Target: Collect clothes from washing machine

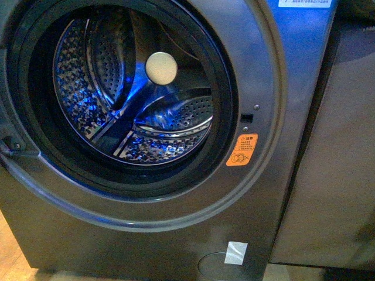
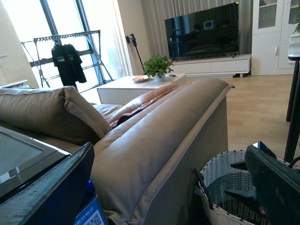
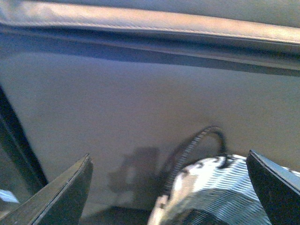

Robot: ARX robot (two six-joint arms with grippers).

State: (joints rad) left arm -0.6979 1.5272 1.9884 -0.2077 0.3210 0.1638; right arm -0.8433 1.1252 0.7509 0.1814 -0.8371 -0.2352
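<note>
Front view: washing machine point(image 1: 176, 222), grey metallic front-loader, fills most of the frame. Round porthole is open to the camera, with a dark rubber ring around the mouth. Perforated steel drum point(image 1: 88, 99) inside, lit blue, raised paddles visible. Small white ball point(image 1: 161, 68) sits in the upper middle of the drum opening (on what, cannot tell). No clothes can be made out in the drum from this view. Orange sticker point(image 1: 242, 150) on the front panel just right of the porthole, with a small dark latch slot above it. White tape patch point(image 1: 236, 252) low on the panel, over a round cover. Wood floor shows at lower left; a plain grey panel stands right of the machine. Neither arm shows in the front view.

Left wrist view: left tool point(image 2: 154, 187) with both dark fingers wide apart, released, nothing between them. Behind it a tan leather sofa point(image 2: 154, 140), and a woven basket point(image 2: 220, 187) on the floor beside the sofa end. Room beyond: low white surface point(image 2: 136, 86) with a potted plant point(image 2: 158, 65), TV point(image 2: 204, 30) on a white unit, and a drying rack point(image 2: 65, 51) by the window with a dark garment point(image 2: 68, 61) hanging on it.

Right wrist view: right tool point(image 3: 171, 187) also spread open, holding nothing, close to the sofa's back panel with the woven basket rim and its handle between the fingers' line of sight (not touching).
</note>
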